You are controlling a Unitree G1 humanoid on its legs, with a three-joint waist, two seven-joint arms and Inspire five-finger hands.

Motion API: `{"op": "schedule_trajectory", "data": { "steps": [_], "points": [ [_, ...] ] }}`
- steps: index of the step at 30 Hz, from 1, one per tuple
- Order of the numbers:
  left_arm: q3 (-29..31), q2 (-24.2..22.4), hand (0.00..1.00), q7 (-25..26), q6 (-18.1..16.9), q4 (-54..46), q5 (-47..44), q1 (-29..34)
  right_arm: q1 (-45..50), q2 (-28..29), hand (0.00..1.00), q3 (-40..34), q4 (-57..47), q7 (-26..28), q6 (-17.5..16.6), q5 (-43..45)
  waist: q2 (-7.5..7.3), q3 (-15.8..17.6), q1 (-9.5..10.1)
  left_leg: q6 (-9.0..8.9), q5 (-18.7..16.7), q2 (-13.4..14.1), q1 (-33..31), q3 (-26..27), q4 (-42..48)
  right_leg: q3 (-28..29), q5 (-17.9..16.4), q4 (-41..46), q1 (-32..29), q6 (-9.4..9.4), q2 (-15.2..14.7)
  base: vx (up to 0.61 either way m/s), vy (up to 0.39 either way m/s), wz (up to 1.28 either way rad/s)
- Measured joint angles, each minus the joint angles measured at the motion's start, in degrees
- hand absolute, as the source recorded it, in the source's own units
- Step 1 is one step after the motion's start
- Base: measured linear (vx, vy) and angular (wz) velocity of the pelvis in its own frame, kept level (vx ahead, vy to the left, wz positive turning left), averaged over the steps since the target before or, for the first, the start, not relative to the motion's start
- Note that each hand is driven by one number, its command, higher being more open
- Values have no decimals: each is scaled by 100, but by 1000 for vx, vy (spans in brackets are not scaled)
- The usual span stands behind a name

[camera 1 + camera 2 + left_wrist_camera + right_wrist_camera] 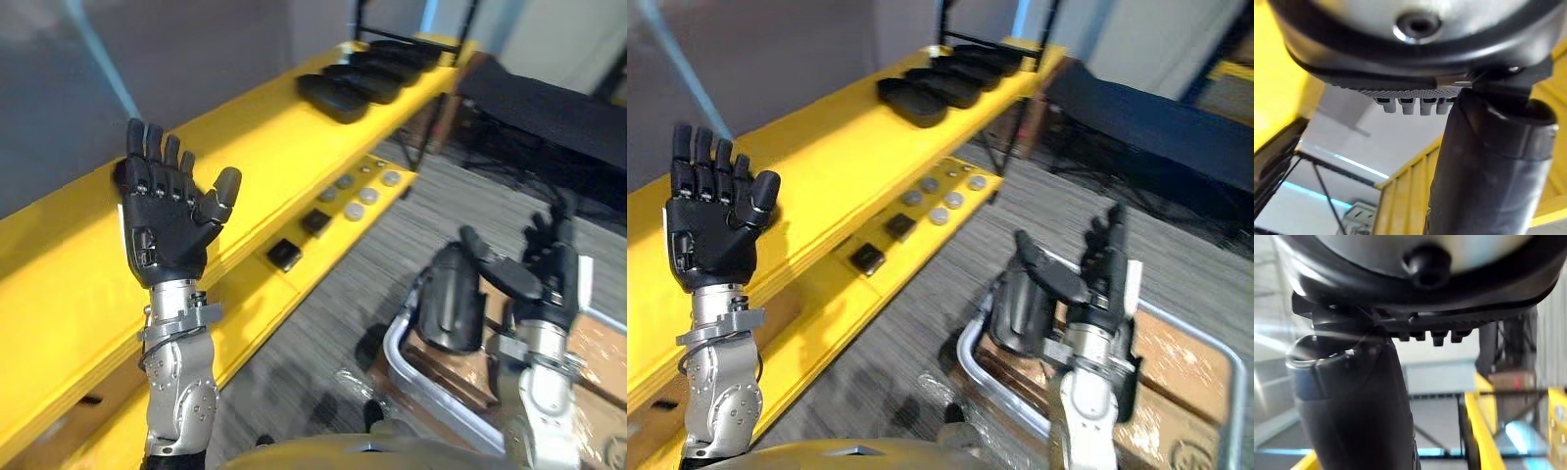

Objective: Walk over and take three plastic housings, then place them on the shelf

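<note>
The left robot hand (167, 220) is raised at 9 o'clock before the yellow shelf (245, 147), fingers straight and spread, holding nothing. A row of plastic housings (358, 73) lies on the shelf's top board towards 12 o'clock. On the lower board sit grey discs (358, 196) and small black blocks (284, 255). At 4 o'clock the right robot hand (1104, 279) has straight fingers and thumb stretched out just beside one of two dark housings (449, 299) over the cardboard boxes inside a grey rim; I cannot tell if they touch
</note>
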Motion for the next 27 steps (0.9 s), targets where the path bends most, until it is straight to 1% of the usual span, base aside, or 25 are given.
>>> {"op": "schedule_trajectory", "data": {
  "steps": [1,2,3,4,5,6,7,8,9,11,12,14,15,16,17,18,19,20,21,22,23,24,25,26,27],
  "points": [
    [78,-3,100,187,-18,-3,77,29,65,-112,100,-180,-64,116,-4,212,22,-2,55,85,-499,-142,-200,-710,560,361,38,7,-86,-36,123,40,21,-151],
    [142,-2,100,284,-25,-6,136,55,56,-155,100,-224,-88,197,-20,351,57,-6,66,124,-704,-198,-285,-998,827,520,70,8,-102,-76,207,47,37,-157],
    [274,-13,100,453,-28,-51,161,132,33,-236,100,-218,-91,325,-161,557,138,-12,67,238,-1025,-195,-426,-1413,1296,791,138,10,-150,-146,379,49,47,-122],
    [353,-37,100,503,-30,-103,160,198,-5,-285,100,-188,-91,372,-231,598,186,-1,76,240,-1175,-176,-469,-1633,1469,912,165,13,-182,-164,468,42,85,-131],
    [476,-84,100,506,-34,-161,128,273,-37,-318,100,-115,-92,367,-425,528,245,-2,95,270,-1366,-146,-558,-1734,1689,1082,218,-13,-264,-137,569,37,98,-86],
    [547,-105,100,371,-30,-161,52,273,-38,-310,100,-52,-91,275,-586,388,257,0,100,280,-1429,-143,-639,-1675,1761,1144,246,-22,-355,-112,576,37,93,-60],
    [560,-107,100,307,-26,-161,27,273,-44,-309,100,-24,-91,237,-608,307,252,6,115,284,-1432,-156,-648,-1649,1766,1167,261,-25,-383,-92,569,42,60,-21],
    [573,-117,100,137,-13,-161,9,272,-65,-309,100,58,-51,172,-606,143,251,32,159,308,-1445,-173,-648,-1630,1777,1180,296,-29,-389,-40,553,49,57,-5],
    [577,-123,100,-44,-14,-161,-5,263,-108,-309,100,76,72,132,-607,-51,272,47,189,326,-1454,-181,-644,-1646,1814,1156,295,0,-384,-40,544,49,60,4],
    [597,-116,100,-299,-14,-161,-128,200,-225,-314,100,75,288,103,-608,-177,333,138,211,332,-1455,-202,-619,-1717,1846,1057,282,123,-382,-53,543,32,52,13],
    [609,-92,100,-379,-14,-163,-116,117,-339,-309,100,71,522,9,-617,-163,423,274,209,373,-1432,-242,-548,-1788,1846,1010,267,332,-401,-62,551,10,54,8],
    [662,-48,100,-424,-14,-201,-132,42,-431,-248,100,68,698,-21,-680,-82,483,438,216,404,-1420,-275,-424,-1791,1827,1033,244,624,-461,-37,581,-38,61,-16],
    [706,-26,100,-507,-12,-224,-185,-40,-471,-85,100,67,761,38,-781,109,473,558,254,420,-1425,-299,-307,-1702,1817,1008,219,878,-524,-7,610,-85,48,-54],
    [722,4,100,-542,2,-318,-296,-50,-484,182,100,84,761,187,-965,437,396,629,335,460,-1428,-346,-227,-1564,1847,852,225,1003,-567,-7,588,-125,28,-64],
    [754,9,100,-542,7,-398,-298,-42,-518,316,100,96,761,287,-1067,619,337,691,368,503,-1430,-364,-180,-1484,1865,741,253,1000,-557,-5,535,-216,-15,-75],
    [851,-1,100,-544,7,-509,-294,-36,-687,443,100,215,770,426,-1215,836,326,744,387,617,-1408,-289,-309,-1350,1960,715,495,719,-535,184,504,-301,-2,-80],
    [970,21,100,-593,19,-520,-290,-64,-966,434,100,417,860,461,-1371,836,369,775,412,679,-1355,-203,-388,-1147,1951,385,354,1101,-695,-67,437,-288,1,-71],
    [1003,23,100,-594,19,-517,-292,-53,-1128,397,100,565,915,456,-1394,819,340,759,417,687,-1314,-169,-416,-1061,1946,117,-33,1670,-829,-276,348,-225,25,-66],
    [1033,23,100,-594,17,-514,-294,0,-1519,302,100,963,1138,353,-1344,478,355,761,479,671,-1223,-55,-421,-902,1931,-279,-636,2767,-965,-549,99,-183,-20,-51],
    [1010,20,100,-598,17,-505,-295,-3,-1750,185,100,1261,1328,261,-1275,183,386,775,540,624,-1176,78,-437,-841,1953,-467,-870,3317,-960,-558,-100,-177,-55,-54],
    [967,22,100,-627,11,-497,-311,-12,-1889,82,100,1585,1465,177,-1125,-93,428,765,633,547,-1126,230,-511,-831,1974,-581,-997,3736,-881,-557,-290,-176,-143,-33],
    [879,35,100,-704,-12,-492,-410,-32,-1957,49,100,1959,1561,141,-980,-387,434,771,765,433,-1008,409,-631,-868,1960,-617,-1041,4069,-730,-547,-532,-172,-238,-18],
    [841,33,100,-738,-14,-472,-553,-28,-1935,107,100,2193,1588,153,-836,-566,330,745,867,285,-872,527,-765,-914,1930,-578,-1031,4209,-564,-532,-740,-183,-356,-9],
    [827,30,100,-738,-14,-430,-637,-23,-1869,161,100,2239,1588,174,-766,-590,315,746,908,215,-822,588,-834,-929,1935,-510,-1024,4200,-477,-520,-829,-174,-441,-17],
    [808,25,100,-735,1,-297,-826,5,-1789,231,100,2248,1586,209,-596,-586,210,723,953,81,-738,704,-915,-918,1982,-409,-977,4062,-283,-443,-985,-136,-408,-24]
  ]
}}
